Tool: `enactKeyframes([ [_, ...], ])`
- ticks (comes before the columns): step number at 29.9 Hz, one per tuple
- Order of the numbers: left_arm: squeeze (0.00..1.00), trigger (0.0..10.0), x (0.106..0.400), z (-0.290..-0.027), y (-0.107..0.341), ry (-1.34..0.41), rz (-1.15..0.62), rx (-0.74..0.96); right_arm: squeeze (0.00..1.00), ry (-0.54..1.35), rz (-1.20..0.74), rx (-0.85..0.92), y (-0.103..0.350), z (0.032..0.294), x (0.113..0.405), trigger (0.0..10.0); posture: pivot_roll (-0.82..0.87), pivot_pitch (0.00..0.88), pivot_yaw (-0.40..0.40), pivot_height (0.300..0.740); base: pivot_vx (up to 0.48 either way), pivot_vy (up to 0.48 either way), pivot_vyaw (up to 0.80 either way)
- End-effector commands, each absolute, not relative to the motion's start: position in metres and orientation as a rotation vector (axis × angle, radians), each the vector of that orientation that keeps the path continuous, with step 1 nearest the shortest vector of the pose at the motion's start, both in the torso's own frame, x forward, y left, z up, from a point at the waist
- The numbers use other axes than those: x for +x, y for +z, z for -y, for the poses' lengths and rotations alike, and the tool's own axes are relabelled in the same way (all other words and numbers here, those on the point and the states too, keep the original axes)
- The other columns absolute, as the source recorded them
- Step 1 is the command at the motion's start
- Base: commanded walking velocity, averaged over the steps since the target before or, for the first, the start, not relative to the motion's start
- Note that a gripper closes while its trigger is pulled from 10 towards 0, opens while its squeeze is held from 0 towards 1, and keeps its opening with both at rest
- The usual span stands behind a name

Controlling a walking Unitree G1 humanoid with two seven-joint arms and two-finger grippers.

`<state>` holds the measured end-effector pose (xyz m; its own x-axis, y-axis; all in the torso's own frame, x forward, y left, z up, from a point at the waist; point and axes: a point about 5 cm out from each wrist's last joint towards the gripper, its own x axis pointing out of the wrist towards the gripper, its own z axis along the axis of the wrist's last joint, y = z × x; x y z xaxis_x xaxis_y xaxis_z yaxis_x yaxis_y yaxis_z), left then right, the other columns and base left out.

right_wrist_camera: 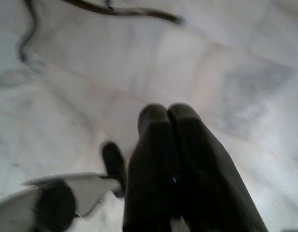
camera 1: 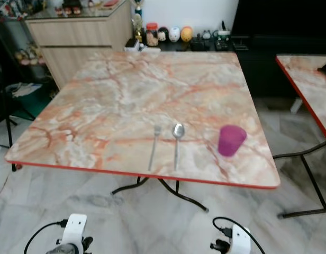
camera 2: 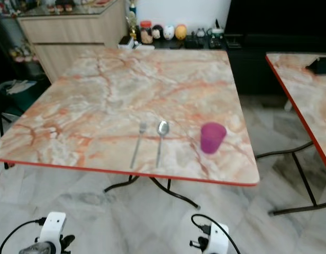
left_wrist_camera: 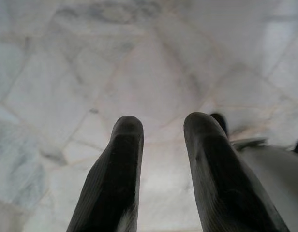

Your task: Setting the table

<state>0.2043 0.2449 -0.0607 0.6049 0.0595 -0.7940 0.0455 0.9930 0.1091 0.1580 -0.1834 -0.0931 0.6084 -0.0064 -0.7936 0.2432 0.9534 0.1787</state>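
Both grippers hang idle by my sides over the pale marble floor: the left gripper (left_wrist_camera: pixel 161 140) has its fingers parted and empty, the right gripper (right_wrist_camera: pixel 168 116) has them pressed together on nothing. On the square marble-patterned table with a red edge (camera 1: pixel 126 90) I count one steel fork (camera 1: pixel 154 145), one steel spoon (camera 1: pixel 177 143) just beside it and parallel, and one purple plastic cup (camera 1: pixel 230 139) to their right, near the front edge; I'd judge that a place setting laid for someone sitting there
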Motion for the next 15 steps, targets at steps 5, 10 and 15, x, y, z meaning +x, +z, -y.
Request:
enactKeyframes([
  [5, 0.00, 10.0, 0.1998, -0.2484, -0.0623, 0.021, -0.942, 0.113, 0.00, -0.155, -0.900, 0.296, -0.0924, 0.1820, 0.1603, 10.0, -0.05, 0.000, 0.041, 0.736, 0.000, 0.000, 0.00],
  [10, 0.00, 10.0, 0.1998, -0.2481, -0.0624, 0.022, -0.943, 0.112, 0.00, -0.154, -0.898, 0.294, -0.0922, 0.1822, 0.1604, 10.0, -0.05, 0.000, 0.041, 0.736, 0.000, 0.000, 0.00],
  [15, 0.00, 10.0, 0.2003, -0.2480, -0.0621, 0.018, -0.941, 0.116, 0.00, -0.155, -0.896, 0.295, -0.0918, 0.1811, 0.1619, 10.0, -0.04, 0.000, 0.042, 0.736, 0.000, 0.097, 0.00],
])
